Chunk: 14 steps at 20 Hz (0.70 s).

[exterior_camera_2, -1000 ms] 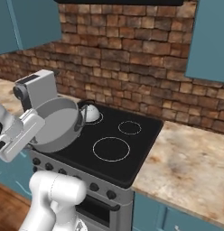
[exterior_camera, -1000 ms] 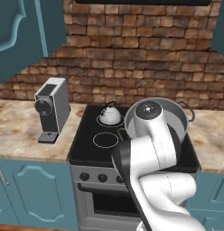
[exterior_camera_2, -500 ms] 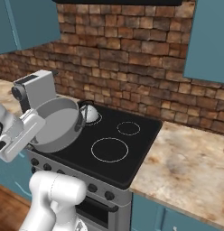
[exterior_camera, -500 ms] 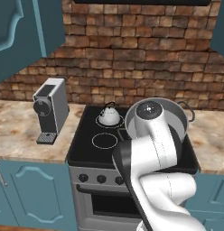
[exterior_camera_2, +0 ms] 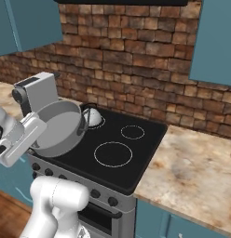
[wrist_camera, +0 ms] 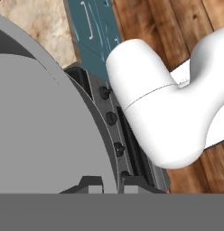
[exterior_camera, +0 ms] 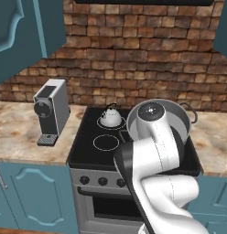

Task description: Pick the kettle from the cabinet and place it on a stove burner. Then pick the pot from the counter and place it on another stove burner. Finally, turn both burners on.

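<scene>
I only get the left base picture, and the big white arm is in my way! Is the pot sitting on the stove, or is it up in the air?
Observer: It's up in the air. In the right base view the pot hangs tilted over the front left corner of the cooktop, off the glass.
Operator: Is the claw really holding it?
Observer: Yes. In the hand view the claw has one tip on each side of the pot's rim.
Operator: Which rings are free?
Observer: The kettle sits on the back left ring. The big front ring and the small back right ring are both bare.
</scene>
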{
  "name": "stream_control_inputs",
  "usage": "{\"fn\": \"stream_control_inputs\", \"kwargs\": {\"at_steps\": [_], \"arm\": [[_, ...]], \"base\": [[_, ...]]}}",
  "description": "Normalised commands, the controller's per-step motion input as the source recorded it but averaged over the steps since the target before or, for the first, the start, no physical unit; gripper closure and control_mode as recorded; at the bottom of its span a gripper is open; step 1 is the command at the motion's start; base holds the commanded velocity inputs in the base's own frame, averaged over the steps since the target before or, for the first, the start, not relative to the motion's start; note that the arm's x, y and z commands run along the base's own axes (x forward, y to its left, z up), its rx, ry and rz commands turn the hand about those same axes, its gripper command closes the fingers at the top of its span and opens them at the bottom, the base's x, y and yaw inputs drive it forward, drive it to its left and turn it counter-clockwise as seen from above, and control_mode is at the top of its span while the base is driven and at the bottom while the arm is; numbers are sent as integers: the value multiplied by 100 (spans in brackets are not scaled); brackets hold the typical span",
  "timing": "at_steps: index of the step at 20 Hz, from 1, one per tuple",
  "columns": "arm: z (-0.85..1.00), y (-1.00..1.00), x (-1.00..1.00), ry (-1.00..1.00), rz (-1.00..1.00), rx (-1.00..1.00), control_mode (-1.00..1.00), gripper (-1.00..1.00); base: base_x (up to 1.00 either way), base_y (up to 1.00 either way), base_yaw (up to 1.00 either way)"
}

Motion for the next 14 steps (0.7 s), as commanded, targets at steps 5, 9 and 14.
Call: {"fn": "stream_control_inputs", "kwargs": {"at_steps": [5, 9, 14], "arm": [[0, 6, 8, 0, 0, 0, -100, 100], [-7, 30, 39, 0, 0, 0, -100, 100], [-11, 22, 21, 0, 2, 0, -100, 100]], "base": [[0, 0, 0], [0, 0, 0], [0, 0, 0]]}}
